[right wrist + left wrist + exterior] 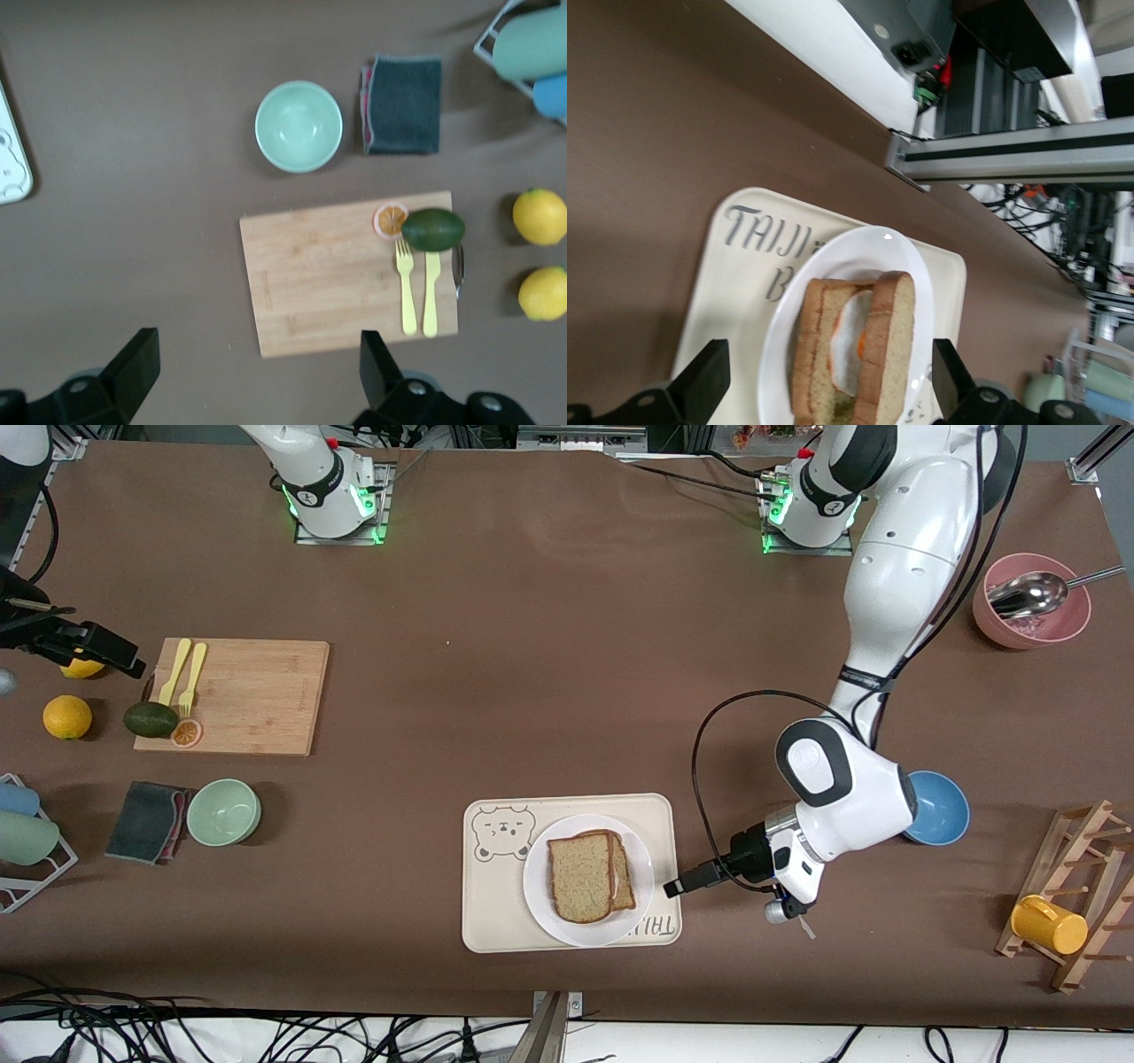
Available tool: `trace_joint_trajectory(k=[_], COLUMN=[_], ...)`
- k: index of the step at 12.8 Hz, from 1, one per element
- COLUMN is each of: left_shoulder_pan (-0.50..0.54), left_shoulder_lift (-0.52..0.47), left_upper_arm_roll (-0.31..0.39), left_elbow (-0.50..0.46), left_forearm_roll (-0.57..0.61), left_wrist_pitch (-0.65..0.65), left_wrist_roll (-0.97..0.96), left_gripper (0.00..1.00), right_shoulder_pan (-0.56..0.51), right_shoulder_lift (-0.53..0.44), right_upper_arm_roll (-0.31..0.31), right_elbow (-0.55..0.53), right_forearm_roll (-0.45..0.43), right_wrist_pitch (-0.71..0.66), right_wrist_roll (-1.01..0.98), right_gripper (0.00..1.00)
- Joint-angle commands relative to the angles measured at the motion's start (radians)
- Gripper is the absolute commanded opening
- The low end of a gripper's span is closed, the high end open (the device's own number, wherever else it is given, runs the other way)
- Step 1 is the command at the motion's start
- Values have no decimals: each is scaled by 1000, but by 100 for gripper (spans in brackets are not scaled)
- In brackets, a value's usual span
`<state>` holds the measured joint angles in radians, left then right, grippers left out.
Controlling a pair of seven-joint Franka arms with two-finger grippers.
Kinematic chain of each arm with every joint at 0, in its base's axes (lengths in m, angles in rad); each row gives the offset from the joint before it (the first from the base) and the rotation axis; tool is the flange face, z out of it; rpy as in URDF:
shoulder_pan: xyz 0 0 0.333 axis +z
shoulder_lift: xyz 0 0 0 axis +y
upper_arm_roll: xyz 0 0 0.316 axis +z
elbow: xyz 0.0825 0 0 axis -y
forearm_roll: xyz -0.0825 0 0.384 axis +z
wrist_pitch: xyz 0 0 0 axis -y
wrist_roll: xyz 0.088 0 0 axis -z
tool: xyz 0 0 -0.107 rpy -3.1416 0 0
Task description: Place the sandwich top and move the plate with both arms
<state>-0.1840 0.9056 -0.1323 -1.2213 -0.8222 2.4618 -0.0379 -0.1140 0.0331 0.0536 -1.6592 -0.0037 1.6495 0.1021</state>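
The sandwich top (pixel 580 877) lies flat on a second slice, shifted a little toward the right arm's end, on the white plate (pixel 542 903). The plate stands on a cream bear-printed tray (pixel 496 908). In the left wrist view the sandwich top (pixel 895 354) covers a fried egg on the plate (pixel 859 248). My left gripper (pixel 680 886) hovers low beside the plate's rim at the left arm's end, open, with nothing in it (pixel 828 376). My right gripper (pixel 93 648) waits high over the table's end by the lemons, open and empty (pixel 257 363).
A blue bowl (pixel 941 808) sits under the left arm. A pink bowl with a spoon (pixel 1032 607) and a wooden rack with a yellow mug (pixel 1050 926) are at that end. The cutting board (pixel 244 695), green bowl (pixel 223 811) and cloth (pixel 146 821) lie near the right arm's end.
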Motion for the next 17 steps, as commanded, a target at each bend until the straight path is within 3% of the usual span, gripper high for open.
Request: trace_joint_trajectory(k=[1,3,8,12,17], left_shoulder_pan=[0,6,8,12,51], left_shoulder_lift=[-59,-94,-261,-393,-588], left_upper_arm_roll=[17,28,131,189,194], left_elbow=[-37,-73,-226,-247,-248], left_forearm_roll=[152,181,450,664,702], left_wrist_pitch=[-18,-26,-124,-370,-665], left_wrist_roll=[-135,-138,-152,-181,-198], left_gripper=[100,100,100,100,100], right_shoulder_pan=[2,17,22,22,37], right_shoulder_lift=[7,2,-15,-7,-4], right_upper_arm_roll=[6,6,31,32,48], right_elbow=[26,27,26,27,29], right_forearm_roll=[-15,-36,-41,-32,-22], right_wrist_pitch=[-66,-66,-57,-42,-37], right_wrist_roll=[-4,1,7,8,7], right_gripper=[100,100,100,100,100])
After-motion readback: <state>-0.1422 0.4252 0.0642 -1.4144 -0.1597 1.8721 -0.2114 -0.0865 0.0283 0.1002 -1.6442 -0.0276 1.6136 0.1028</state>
